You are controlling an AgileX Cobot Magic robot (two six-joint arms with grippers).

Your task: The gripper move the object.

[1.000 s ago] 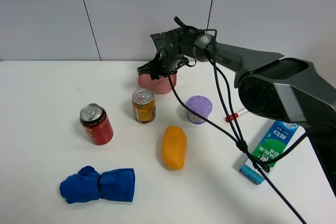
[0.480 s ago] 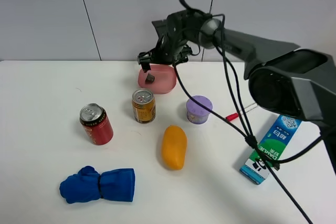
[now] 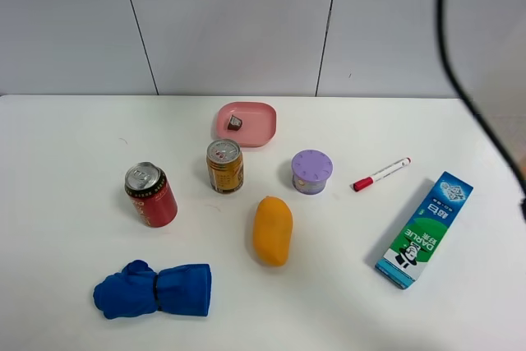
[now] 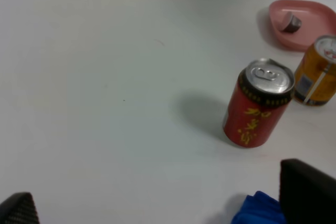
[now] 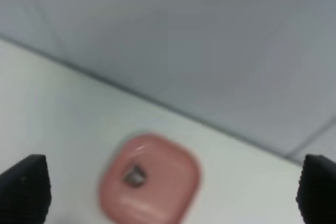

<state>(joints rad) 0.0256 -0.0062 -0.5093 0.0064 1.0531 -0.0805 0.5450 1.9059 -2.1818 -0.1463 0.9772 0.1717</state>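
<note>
White table (image 3: pixel 74 203); object (image 3: pixel 236 124) in pink dish (image 3: pixel 261 125); blurred right end effector (image 5: pixel 168 192) released, empty.

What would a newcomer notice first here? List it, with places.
The bright colours on the white table: a blue cloth bundle at the front left, an orange mango-like fruit in the middle, and a red can beside a gold can. At the back sits a pink dish holding a small silvery-grey object. To the right lie a purple container, a red-capped marker and a green-blue carton.
</note>
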